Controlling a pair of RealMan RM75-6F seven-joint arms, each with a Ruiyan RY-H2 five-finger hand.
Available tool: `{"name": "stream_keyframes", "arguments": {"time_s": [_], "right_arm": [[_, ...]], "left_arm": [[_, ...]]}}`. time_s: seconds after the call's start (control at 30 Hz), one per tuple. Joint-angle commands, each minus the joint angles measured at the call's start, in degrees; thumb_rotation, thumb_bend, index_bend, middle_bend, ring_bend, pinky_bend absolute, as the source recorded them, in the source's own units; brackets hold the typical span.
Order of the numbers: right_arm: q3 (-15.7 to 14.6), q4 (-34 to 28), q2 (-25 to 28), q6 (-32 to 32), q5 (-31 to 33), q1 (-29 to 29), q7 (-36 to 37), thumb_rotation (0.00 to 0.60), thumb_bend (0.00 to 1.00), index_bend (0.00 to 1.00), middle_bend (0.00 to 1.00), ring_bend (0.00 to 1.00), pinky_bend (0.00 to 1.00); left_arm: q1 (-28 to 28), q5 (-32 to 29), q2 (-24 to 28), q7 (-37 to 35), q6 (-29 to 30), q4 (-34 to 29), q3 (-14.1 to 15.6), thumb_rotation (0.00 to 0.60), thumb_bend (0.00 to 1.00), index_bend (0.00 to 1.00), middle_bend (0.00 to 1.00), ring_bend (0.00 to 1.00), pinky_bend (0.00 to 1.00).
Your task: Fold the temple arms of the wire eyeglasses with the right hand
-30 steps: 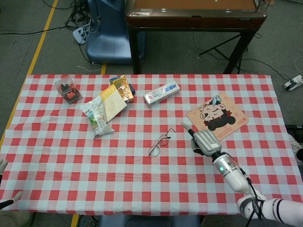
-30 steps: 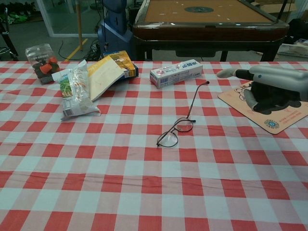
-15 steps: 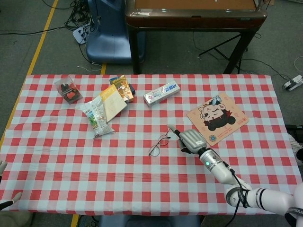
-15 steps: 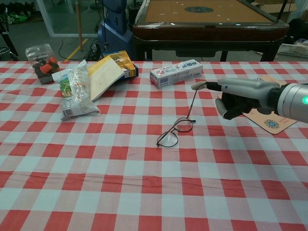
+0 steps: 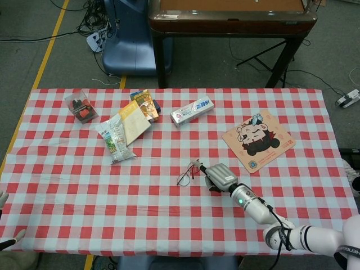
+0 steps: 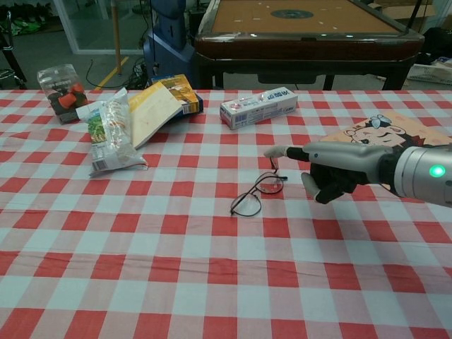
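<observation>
— So, what do the wire eyeglasses (image 6: 256, 193) look like?

— Thin dark frame with two round rims, lying near the middle of the red-and-white checked tablecloth (image 5: 84, 197). In the chest view one temple arm stands up from the right rim, and its tip meets the outstretched finger of the right hand (image 6: 332, 171).

— Is the hand holding them?

— No grip shows. One finger points straight out toward the temple tip, the others are curled under, and nothing sits inside them (whether the finger truly touches the wire is hard to tell). The left hand (image 5: 4, 222) barely shows at the table's lower left edge in the head view; its fingers are spread wide open.

— And the surroundings?

— A cartoon mouse pad (image 5: 258, 139) lies to the right, a toothpaste box (image 5: 192, 111) behind the glasses, and snack packets (image 5: 126, 126) and a small clear box (image 5: 80, 107) further left. Behind the table stand a dark wooden table (image 5: 230, 22) and a blue chair (image 5: 128, 39) on grey floor with cables.
</observation>
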Motion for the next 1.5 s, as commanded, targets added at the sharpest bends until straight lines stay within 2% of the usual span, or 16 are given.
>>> {"name": "stream_keyframes", "arguments": {"time_s": [0.03,0.47,0.7,0.93,1.23,1.37,1.47,1.5], "right_arm": [[0.02,-0.02,-0.29,-2.66,0.78,0.72,2.59,0.600,0.81,0.00,1.00,1.00,1.00],[0.58,4.00,-2.58,-8.37,-0.05,2.15,10.86,0.600,0.82,0.00,1.00,1.00,1.00],[0.60,6.09,-4.00,-9.24,-0.80,2.47,12.88,0.600,0.82,0.00,1.00,1.00,1.00],[0.72,5.30,-3.65,-8.26,-2.09,1.99,14.61,0.600,0.82,0.00,1.00,1.00,1.00],[0.39,-2.72,4.09,0.27,-6.53,-1.82,14.39,0.600,0.82,0.00,1.00,1.00,1.00],[-0.48,-7.47,9.11,8.96,-8.07,-6.01,9.06,0.600,0.80,0.00,0.99,1.00,1.00],[-1.49,-10.54,12.03,16.45,-8.38,-10.01,2.67,0.600,0.78,0.00,0.92,0.95,0.97],[-1.80,-11.22,12.71,18.83,-8.39,-11.33,0.52,0.600,0.74,0.00,0.89,0.92,0.94]], "left_arm": [[0.01,-0.02,0.03,-0.12,-0.07,0.04,0.03,0.600,0.16,0.00,0.00,0.00,0.00],[-0.07,0.07,0.08,-0.23,-0.09,0.01,-0.04,0.600,0.16,0.00,0.00,0.00,0.00],[-0.10,0.13,0.05,-0.35,-0.07,0.13,-0.05,0.600,0.16,0.00,0.00,0.00,0.00],[-0.08,-0.02,-0.04,-0.59,-0.21,0.40,-0.05,0.600,0.16,0.00,0.00,0.00,0.00],[-0.11,-0.12,-0.07,-0.79,-0.29,0.68,-0.13,0.600,0.16,0.00,0.00,0.00,0.00],[-0.39,0.06,-0.12,-0.60,-0.34,0.58,-0.30,0.600,0.16,0.00,0.00,0.00,0.00],[-0.64,0.13,-0.13,-0.42,-0.36,0.46,-0.50,0.600,0.16,0.00,0.00,0.00,0.00],[-0.72,0.15,-0.15,-0.34,-0.38,0.44,-0.57,0.600,0.16,0.00,0.00,0.00,0.00]]}}
